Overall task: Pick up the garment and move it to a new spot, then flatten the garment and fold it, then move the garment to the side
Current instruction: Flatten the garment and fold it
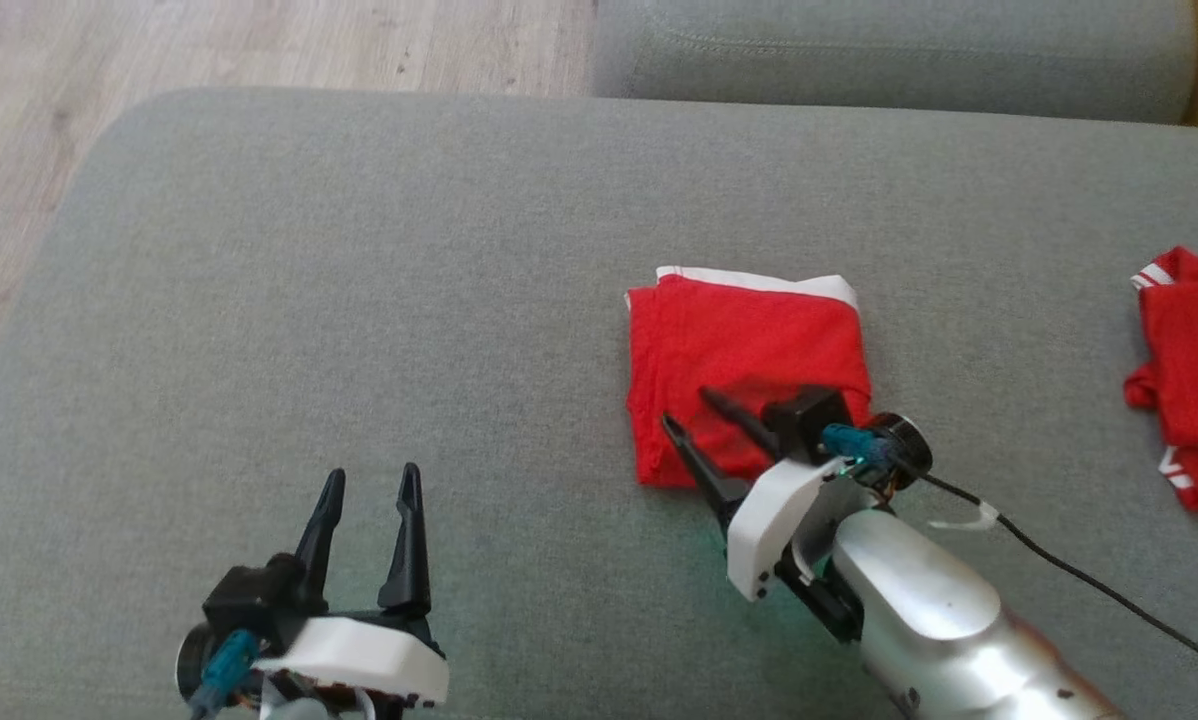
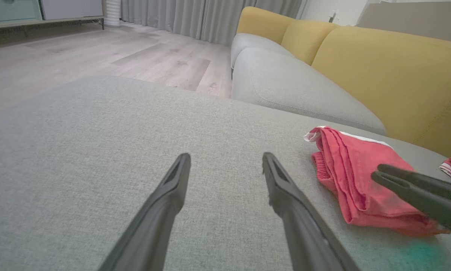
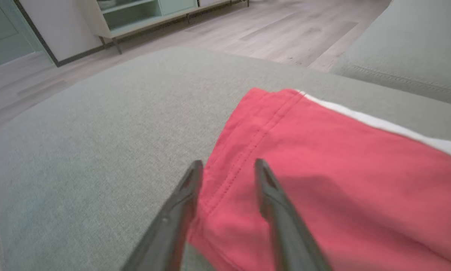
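Note:
A folded red garment (image 1: 744,360) with a white stripe along its far edge lies flat on the grey cushion (image 1: 359,300). My right gripper (image 1: 687,410) is open and hovers low over the garment's near left corner. In the right wrist view its fingers straddle the garment's stitched left edge (image 3: 233,177), with nothing gripped. The left wrist view shows the garment (image 2: 353,177) at the right with the right gripper's fingers (image 2: 417,188) over it. My left gripper (image 1: 371,485) stands open above bare cushion at the lower left, well apart from the garment.
Another red garment with white stripes (image 1: 1189,375) lies at the cushion's right edge. A black cable (image 1: 1089,580) trails from my right wrist across the cushion. A second grey seat (image 1: 889,50) and yellow backrests (image 2: 380,64) lie beyond. Wooden floor (image 1: 259,45) is at the far left.

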